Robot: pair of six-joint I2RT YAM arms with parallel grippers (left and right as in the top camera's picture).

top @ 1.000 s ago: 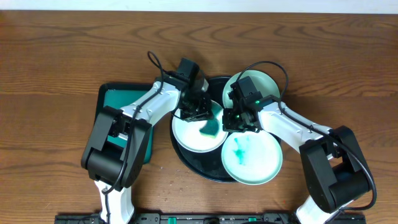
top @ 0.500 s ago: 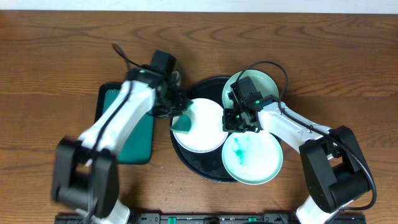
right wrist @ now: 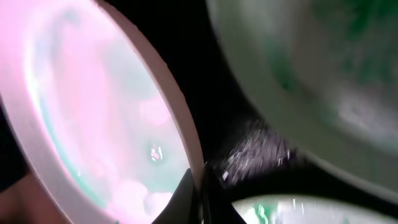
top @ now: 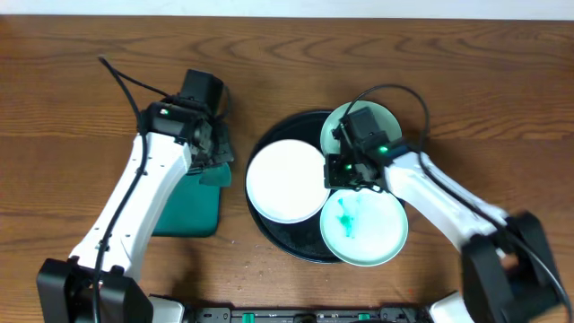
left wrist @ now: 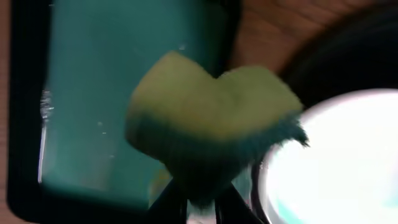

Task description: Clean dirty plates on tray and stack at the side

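Observation:
The white plate [top: 285, 181] lies on the left of the black tray [top: 269, 235] and looks clean. My right gripper [top: 338, 175] is shut on its right rim; the wrist view shows the fingers [right wrist: 200, 190] pinching the white plate's edge [right wrist: 93, 124]. A mint plate with a teal smear [top: 363, 226] lies at the tray's front right. A second mint plate [top: 368, 121] lies at the back right, partly under my right arm. My left gripper [top: 215, 163] is shut on a yellow-green sponge [left wrist: 211, 112] above the right edge of the rectangular green tray.
The rectangular dark-green tray [top: 184, 215] lies left of the black tray, also in the left wrist view [left wrist: 112, 93]. Bare wooden table [top: 81, 81] surrounds both trays. My right arm's cable loops over the back mint plate.
My left gripper has lifted the sponge off the white plate and swung left to the green tray. The right gripper has kept its hold.

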